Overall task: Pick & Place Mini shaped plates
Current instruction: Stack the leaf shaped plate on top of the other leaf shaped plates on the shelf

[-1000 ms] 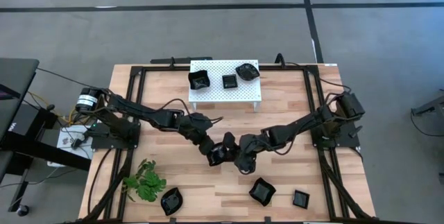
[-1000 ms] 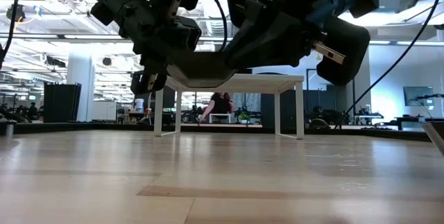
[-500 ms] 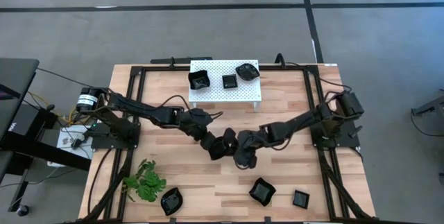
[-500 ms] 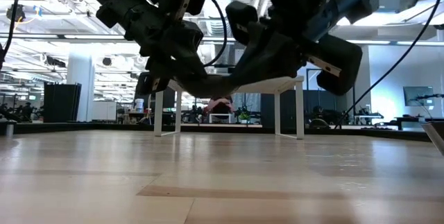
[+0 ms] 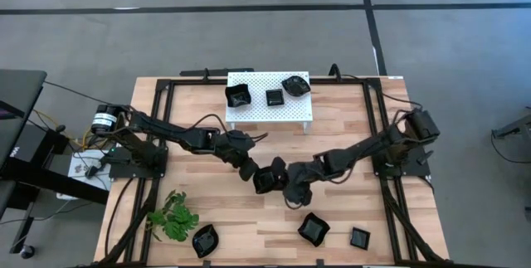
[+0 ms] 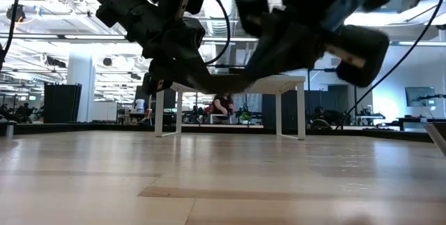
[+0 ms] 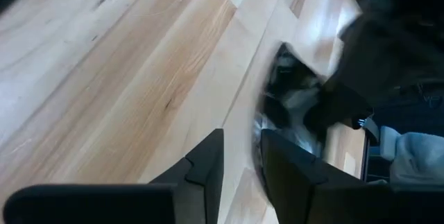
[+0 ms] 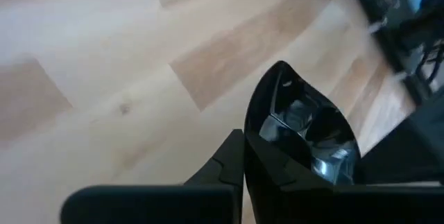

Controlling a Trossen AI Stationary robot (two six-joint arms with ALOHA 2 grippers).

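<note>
Tilting plate [image 8: 305,130] in right end effector [image 8: 244,156]

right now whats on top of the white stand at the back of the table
Three small black dishes sit on the white stand: a larger one toward the left arm's side, a small square one in the middle, and a leaf-shaped one. What lies under the stand is covered from above.

Bare table [image 5: 207,206] is left in front of the white platform [image 5: 270,102], but the middle is blocked by both arms.
</note>
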